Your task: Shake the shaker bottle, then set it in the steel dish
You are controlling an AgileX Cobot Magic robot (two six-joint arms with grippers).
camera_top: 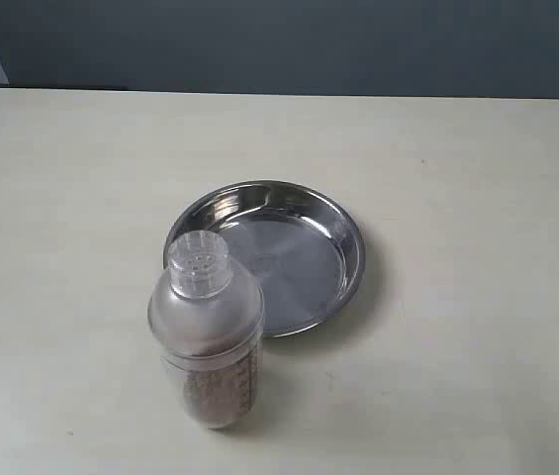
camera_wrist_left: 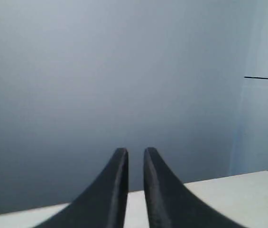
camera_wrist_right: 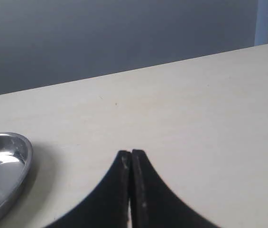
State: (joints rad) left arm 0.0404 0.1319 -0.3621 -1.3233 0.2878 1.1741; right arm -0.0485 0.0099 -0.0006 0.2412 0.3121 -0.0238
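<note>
- The shaker bottle (camera_top: 208, 336) stands upright at the near edge of the scene, just left of centre. It is untouched, so the grasp is your step in hand.
- The table (camera_top: 477, 198) shows nothing else besides the dish, so you have room to approach from either side.
- The steel dish (camera_top: 299, 257) sits just behind and to the right of the bottle. The bottle's shoulder overlaps the dish's near-left rim in the exterior view, and I cannot tell whether they touch. Lift straight up before moving sideways.
- The left gripper (camera_wrist_left: 135, 154) faces the far wall with its fingers a narrow slit apart and nothing between them. You will likely need to spread them much wider to take the bottle.
- The right gripper (camera_wrist_right: 131, 154) has its fingers pressed together, empty, over bare table right of the dish.
- Grip the clear body below the frosted shoulder, where the sides look straightest.
- The cap (camera_top: 198, 262) is perforated, so shake with it kept upward or grains may escape.
</note>
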